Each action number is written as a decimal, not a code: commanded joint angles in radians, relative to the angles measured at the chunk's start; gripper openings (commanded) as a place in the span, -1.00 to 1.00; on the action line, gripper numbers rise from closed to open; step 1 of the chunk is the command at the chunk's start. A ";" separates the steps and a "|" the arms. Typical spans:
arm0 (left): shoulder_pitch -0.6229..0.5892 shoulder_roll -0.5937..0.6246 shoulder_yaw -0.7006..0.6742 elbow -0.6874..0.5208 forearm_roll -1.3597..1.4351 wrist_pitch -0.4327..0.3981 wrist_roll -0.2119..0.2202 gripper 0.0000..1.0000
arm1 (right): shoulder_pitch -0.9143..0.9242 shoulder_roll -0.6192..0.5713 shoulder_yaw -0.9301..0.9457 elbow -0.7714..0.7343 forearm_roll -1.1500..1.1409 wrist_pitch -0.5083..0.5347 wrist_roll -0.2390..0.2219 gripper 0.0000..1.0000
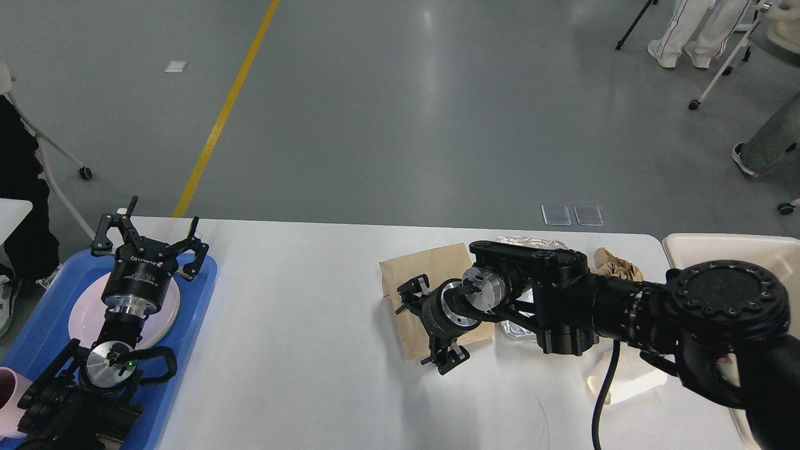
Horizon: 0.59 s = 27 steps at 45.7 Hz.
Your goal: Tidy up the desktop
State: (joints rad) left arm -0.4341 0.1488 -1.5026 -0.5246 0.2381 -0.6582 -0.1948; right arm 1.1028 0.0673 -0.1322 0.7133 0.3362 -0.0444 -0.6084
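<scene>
White matte desktop [300, 350] fills much of the lower half of your head view, wide and rounded at the corners, running from the blue plastic tray [187, 325] at its left end to the cream rectangular bin [719, 245] at its right edge. Your left gripper [149, 232] hangs over the far end of that tray with its fingers spread wide and nothing between them, right above a round white plate [84, 312] sitting in the tray. Your right arm reaches in from the right, and its right gripper [428, 325] is turned toward the left over a flat brown paper bag [415, 275] lying near the middle of the desktop; its jaws are spread apart too, one finger at the bag's far-left part and the other at its near edge, and you can't really tell if they touch the paper. Behind the arm there's a crumpled piece of silver foil [531, 240], a scrunched brown paper wad [615, 265] beside it, and a white paper cup [628, 378] lying on its side near the front.
</scene>
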 commanded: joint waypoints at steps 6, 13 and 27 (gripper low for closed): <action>0.000 0.000 -0.001 0.000 0.001 0.000 0.000 0.92 | -0.018 -0.014 0.006 -0.035 0.006 -0.038 0.009 0.92; 0.000 0.000 -0.001 0.000 0.001 0.000 0.000 0.92 | 0.011 -0.055 0.000 -0.029 0.015 -0.023 0.007 0.93; 0.000 0.000 0.001 0.000 0.000 0.000 0.000 0.92 | 0.285 -0.130 -0.196 0.025 -0.032 0.095 0.006 0.93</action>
State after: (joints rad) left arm -0.4341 0.1488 -1.5030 -0.5246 0.2389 -0.6582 -0.1948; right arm 1.2826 -0.0576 -0.2256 0.7353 0.3140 0.0021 -0.6050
